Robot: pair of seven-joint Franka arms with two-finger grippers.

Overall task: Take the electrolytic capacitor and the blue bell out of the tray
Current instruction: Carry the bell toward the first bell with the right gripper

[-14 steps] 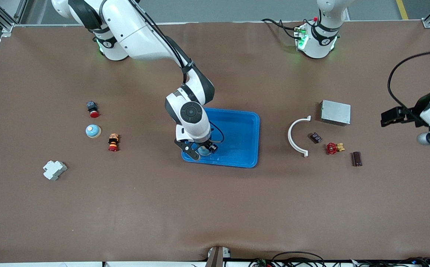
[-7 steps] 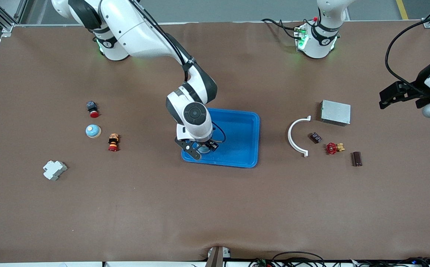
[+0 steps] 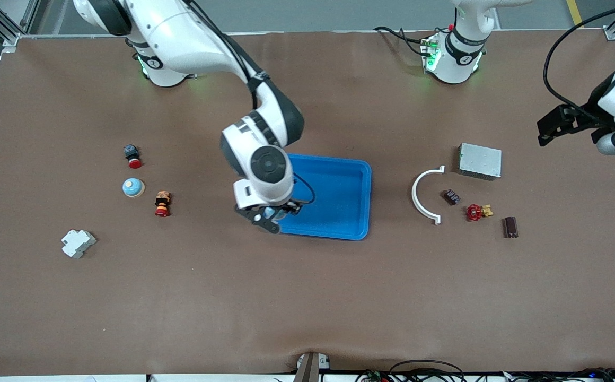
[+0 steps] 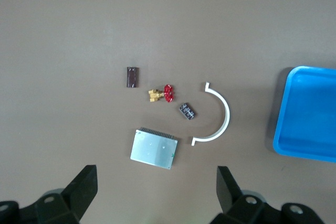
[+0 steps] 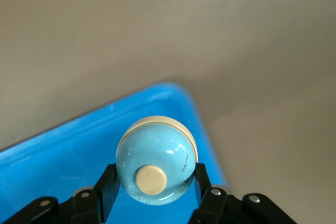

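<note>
A pale blue bell [image 5: 156, 161] with a cream button and cream base rim sits between black fingers [image 5: 107, 188] over a bright blue tray [image 3: 339, 196]. A second bell [image 3: 133, 187], same colours, lies on the brown table [image 3: 180, 297]. The capacitor [image 3: 510, 227] is dark brown, the valve [image 3: 475, 212] red with brass, the bracket [image 3: 423, 196] white, the box [image 3: 480, 161] silver-grey.

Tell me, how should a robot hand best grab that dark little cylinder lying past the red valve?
The capacitor lies on its side, apart from the red valve. The left gripper, open and high over its end of the table, would probably do best coming straight down, its fingers closing across the round middle of the barrel, not over the ends.
</note>
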